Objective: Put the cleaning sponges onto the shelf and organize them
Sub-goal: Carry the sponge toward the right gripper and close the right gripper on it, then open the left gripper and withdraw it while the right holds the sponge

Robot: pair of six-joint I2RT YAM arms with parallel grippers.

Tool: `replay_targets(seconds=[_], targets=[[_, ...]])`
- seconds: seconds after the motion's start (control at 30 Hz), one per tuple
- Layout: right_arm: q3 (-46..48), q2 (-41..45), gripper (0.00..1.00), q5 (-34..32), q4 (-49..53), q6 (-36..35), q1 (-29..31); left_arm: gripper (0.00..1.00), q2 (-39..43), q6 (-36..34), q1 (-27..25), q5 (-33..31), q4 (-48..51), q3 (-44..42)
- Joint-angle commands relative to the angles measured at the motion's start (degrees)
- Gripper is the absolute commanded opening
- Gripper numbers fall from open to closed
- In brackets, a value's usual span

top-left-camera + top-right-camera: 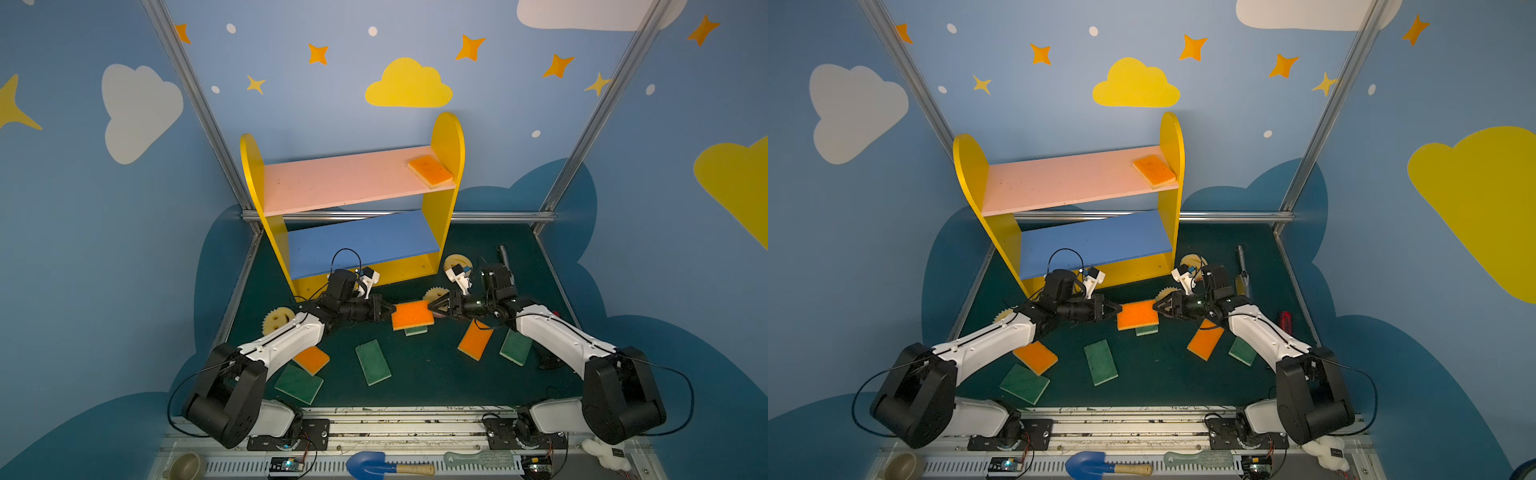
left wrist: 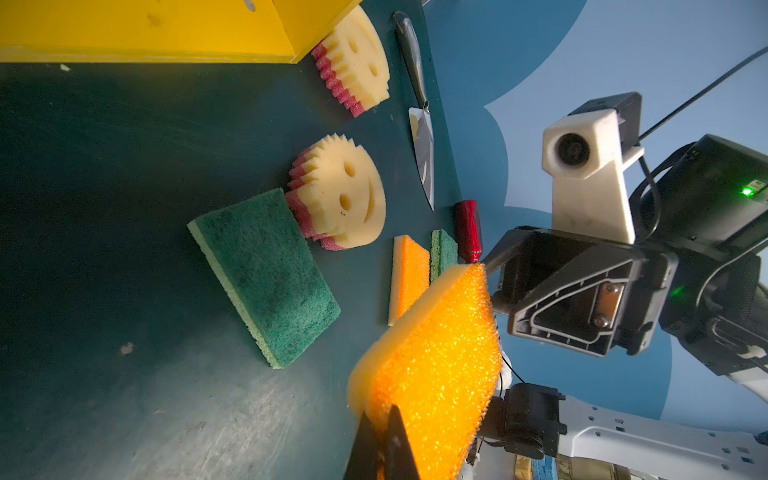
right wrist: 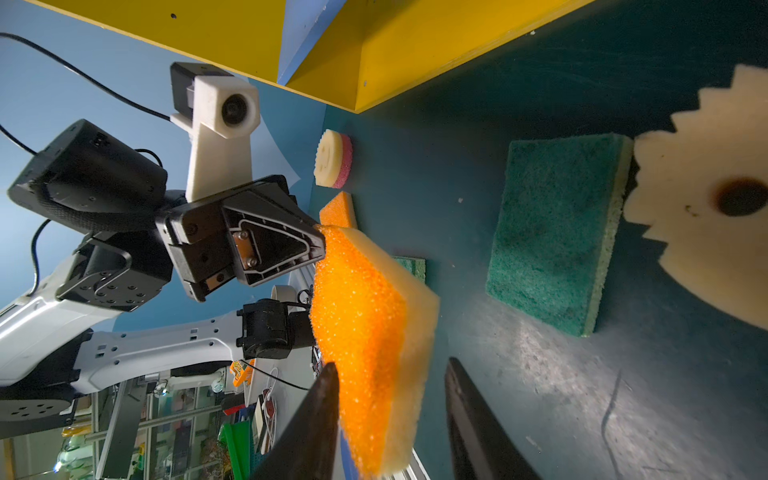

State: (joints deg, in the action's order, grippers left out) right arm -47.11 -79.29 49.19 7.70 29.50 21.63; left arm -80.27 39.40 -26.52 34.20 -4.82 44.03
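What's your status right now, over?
Left gripper shut on orange sponge, held off the mat. Right gripper open, jaws astride its far end. Beneath it, green sponge; one orange pad on pink board.

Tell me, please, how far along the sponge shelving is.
Done: one orange sponge on the shelf's pink board. In hand: the left gripper pinches a second orange sponge, the right gripper open around its far end. Left: two orange pads, four green pads and three smiley sponges on the mat.
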Motion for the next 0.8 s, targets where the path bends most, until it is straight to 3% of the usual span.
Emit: replay_targets(seconds=[0.0,0.3,0.5,0.53,0.57,0.6,0.67,0.73,0.77], targets=[[-1.6,-0.7,0.39,1.2,0.6,-0.9,0.5,0.03,0.0,0.2,0.2,1.2,-1.3,1.0],[-1.8,-1.0,0.25,2.2,1.9,-1.5,1.0,0.03,-1.0,1.5,0.1,1.4,-3.2,1.1],[-2.2,-1.0,0.00,2.8,3.4,-2.0,1.4,0.03,-1.4,2.3,-0.2,0.7,-4.0,0.1],[-2.3,-0.9,0.00,2.8,3.7,-1.9,1.4,0.04,-1.2,2.3,-0.2,0.3,-3.5,0.3],[-2.4,-0.9,0.00,2.7,3.9,-1.8,1.5,0.10,-0.9,2.3,-0.2,-0.1,-2.9,0.3],[-2.6,-0.9,0.00,2.5,4.1,-1.4,1.5,0.23,-0.3,2.2,-0.2,-0.9,-2.0,0.4],[-3.2,-0.9,0.00,2.3,4.7,-0.5,1.5,0.57,1.5,1.7,-0.1,-3.1,0.1,0.4],[-4.0,-0.5,0.00,1.3,5.9,1.2,1.6,0.81,4.4,0.8,-0.1,-7.1,3.1,0.1],[-4.2,-0.2,0.00,1.0,5.9,2.3,1.5,0.88,5.8,0.5,0.0,-9.1,4.4,-0.3]])
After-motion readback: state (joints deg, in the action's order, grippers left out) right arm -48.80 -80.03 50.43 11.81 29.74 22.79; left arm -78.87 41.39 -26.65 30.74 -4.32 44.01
